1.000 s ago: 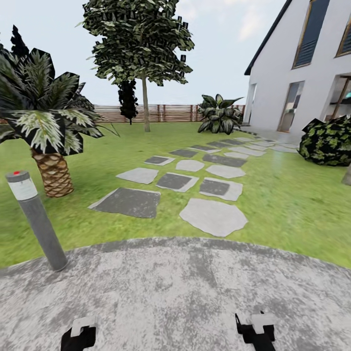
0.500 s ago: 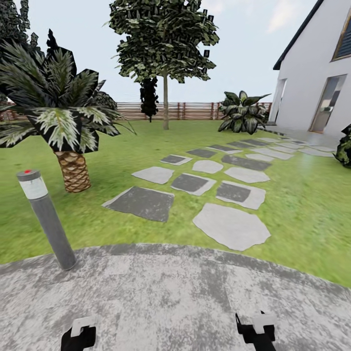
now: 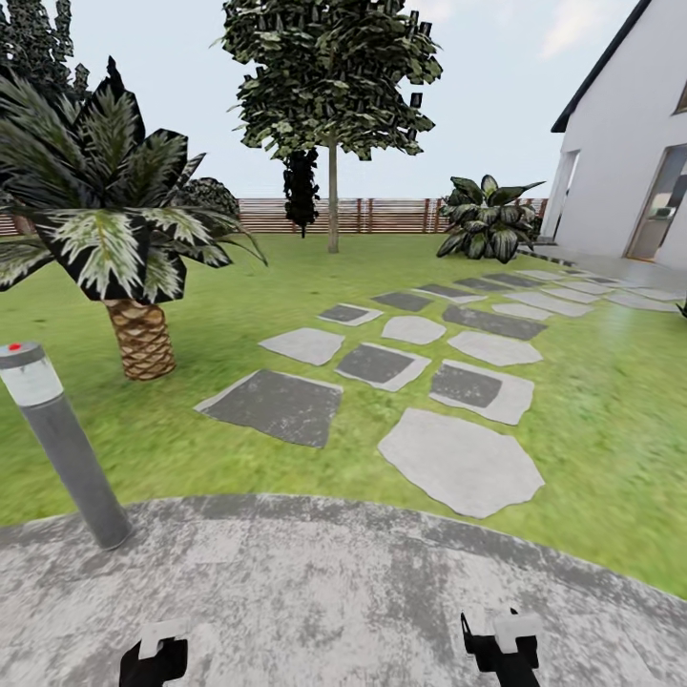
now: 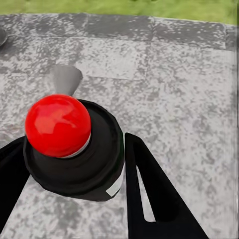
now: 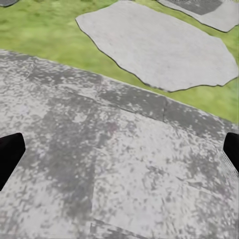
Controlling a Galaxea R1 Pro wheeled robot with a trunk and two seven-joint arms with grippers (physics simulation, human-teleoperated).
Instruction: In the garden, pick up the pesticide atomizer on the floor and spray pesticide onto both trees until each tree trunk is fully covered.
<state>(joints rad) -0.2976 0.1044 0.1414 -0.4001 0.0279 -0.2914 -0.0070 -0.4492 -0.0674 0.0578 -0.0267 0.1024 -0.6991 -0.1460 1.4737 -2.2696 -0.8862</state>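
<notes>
In the left wrist view a black pesticide atomizer (image 4: 99, 164) with a round red knob sits between the black fingers (image 4: 149, 194) of my left gripper (image 4: 74, 167), which is shut on it above the grey paving. My right gripper (image 5: 119, 152) is open, its fingers wide apart over bare paving. Both grippers, left (image 3: 153, 658) and right (image 3: 501, 649), peek in at the head view's lower edge. Far across the garden lawn (image 3: 239, 315) stands one tree (image 3: 329, 67) with a broad leafy crown and a pale straight trunk (image 3: 333, 205). No spray specks are in the air.
A grey bollard light (image 3: 57, 444) stands at the paving's left edge. A short palm (image 3: 119, 239) grows behind it. Grey stepping stones (image 3: 458, 463) lead toward the white house (image 3: 630, 143). A dark cone tree (image 3: 301, 191) and slat fence (image 3: 391, 216) line the back.
The whole picture slid rightward, so the camera turned left: the house has moved toward the right edge and the tree toward the middle. The grippers keep their places in the picture.
</notes>
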